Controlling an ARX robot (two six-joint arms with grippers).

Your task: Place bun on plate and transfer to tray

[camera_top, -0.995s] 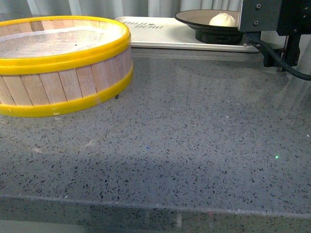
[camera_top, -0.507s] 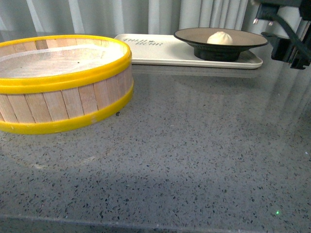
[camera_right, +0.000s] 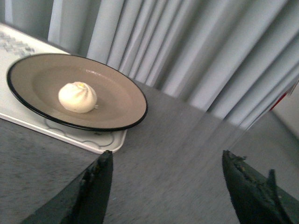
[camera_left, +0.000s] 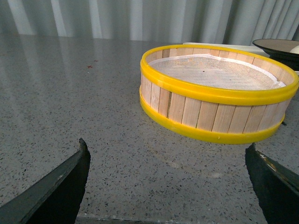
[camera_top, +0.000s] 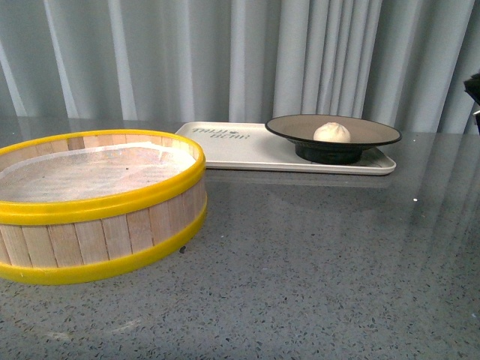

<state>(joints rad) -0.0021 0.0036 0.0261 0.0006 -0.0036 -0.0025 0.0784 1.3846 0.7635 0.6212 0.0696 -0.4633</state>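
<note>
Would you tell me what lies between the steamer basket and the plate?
Front view: only the tray's lettered end and bare countertop separate the basket from the plate.

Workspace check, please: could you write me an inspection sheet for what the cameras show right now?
Surface: grey speckled countertop, no spills seen.
Job's things: bun sits in the plate; plate stands on the white tray, at its right end.
Clutter: yellow-rimmed wooden steamer basket at front left, lined and holding nothing.
Grippers: left gripper open, holding nothing; right gripper open, holding nothing, clear of the plate.
Cables: nothing seen.
Surroundings: grey pleated curtain behind the counter.
</note>
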